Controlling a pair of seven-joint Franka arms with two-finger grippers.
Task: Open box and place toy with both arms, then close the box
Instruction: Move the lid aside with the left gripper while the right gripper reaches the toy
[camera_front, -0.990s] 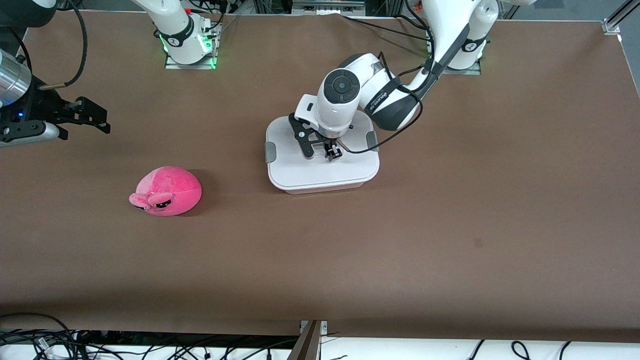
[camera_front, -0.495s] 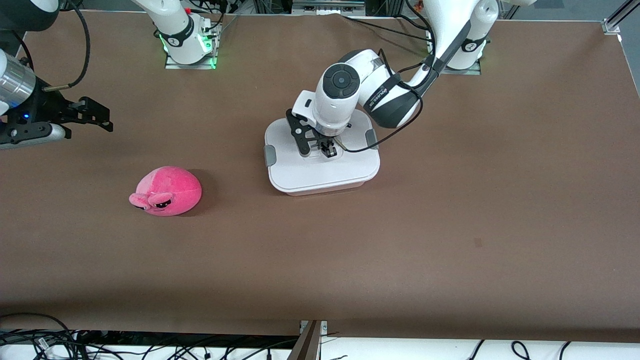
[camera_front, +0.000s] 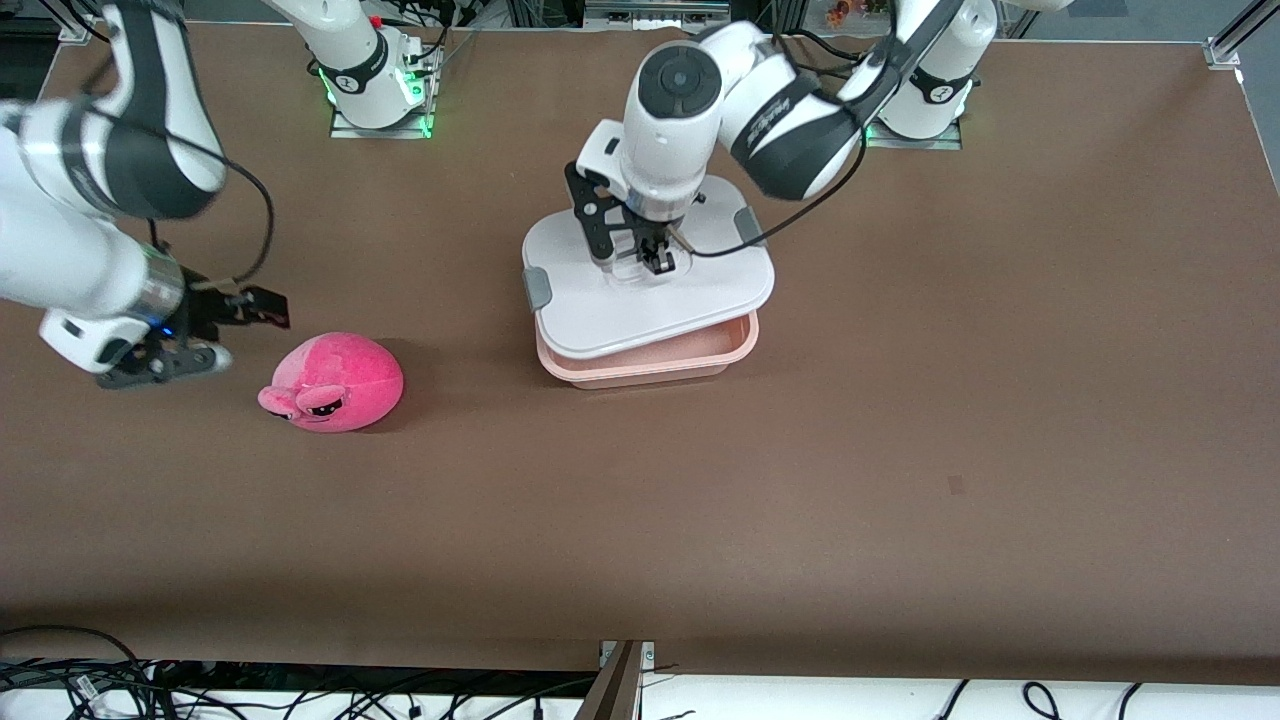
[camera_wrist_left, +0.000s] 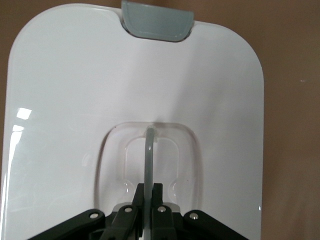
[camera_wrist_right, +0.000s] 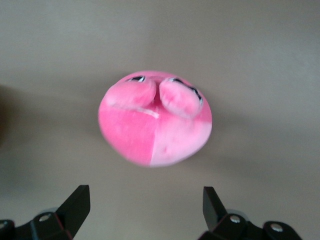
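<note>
The box's white lid (camera_front: 690, 290) hangs tilted above the pale pink tub (camera_front: 640, 365), whose open rim shows on the side nearer the front camera. My left gripper (camera_front: 655, 262) is shut on the lid's recessed centre handle (camera_wrist_left: 148, 150). The lid (camera_wrist_left: 75, 100) and one grey clip (camera_wrist_left: 156, 22) fill the left wrist view, where my left gripper (camera_wrist_left: 148, 192) pinches the thin handle bar. The pink plush toy (camera_front: 335, 382) lies on the table toward the right arm's end. My right gripper (camera_front: 230, 335) is open and empty, well above the toy. The right wrist view shows the toy (camera_wrist_right: 155, 117) apart from my open right gripper (camera_wrist_right: 145, 200).
The brown table (camera_front: 800, 480) stretches wide around the box and the toy. The arm bases (camera_front: 375, 80) stand along the edge farthest from the front camera. Cables (camera_front: 200, 690) lie below the nearest table edge. A small dark mark (camera_front: 956, 485) is on the table.
My left gripper has lifted the lid off the tub, which now shows beneath it. My right arm has come down toward the toy, its gripper still well above it.
</note>
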